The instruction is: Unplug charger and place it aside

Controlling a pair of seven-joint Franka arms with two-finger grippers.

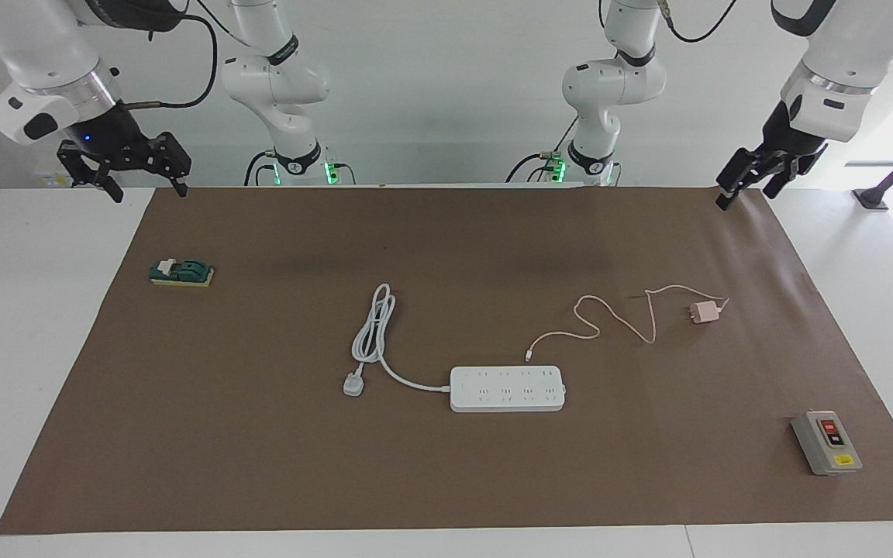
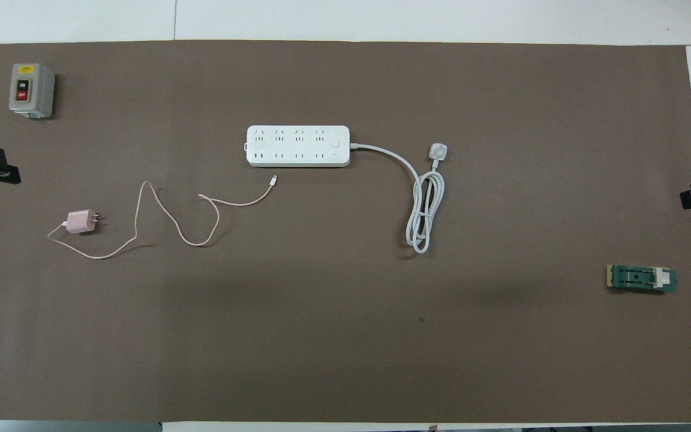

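Note:
The charger (image 1: 701, 312) (image 2: 80, 221) is a small pale pink cube lying unplugged on the brown mat (image 1: 446, 480), toward the left arm's end of the table. Its thin pink cable (image 1: 600, 314) (image 2: 201, 207) loops across the mat, and the free end lies just short of the white power strip (image 1: 507, 388) (image 2: 297, 145). My left gripper (image 1: 747, 194) hangs open and empty in the air over the middle of the mat's edge at the left arm's end. My right gripper (image 1: 148, 194) hangs open and empty by the middle of the mat's edge at the right arm's end.
The power strip's thick white cord ends in a white three-pin plug (image 1: 353, 384) (image 2: 438, 151) lying loose on the mat. A grey switch box (image 1: 826, 442) (image 2: 31, 90) stands farther from the robots than the charger. A small green block (image 1: 181, 273) (image 2: 641, 279) lies at the right arm's end.

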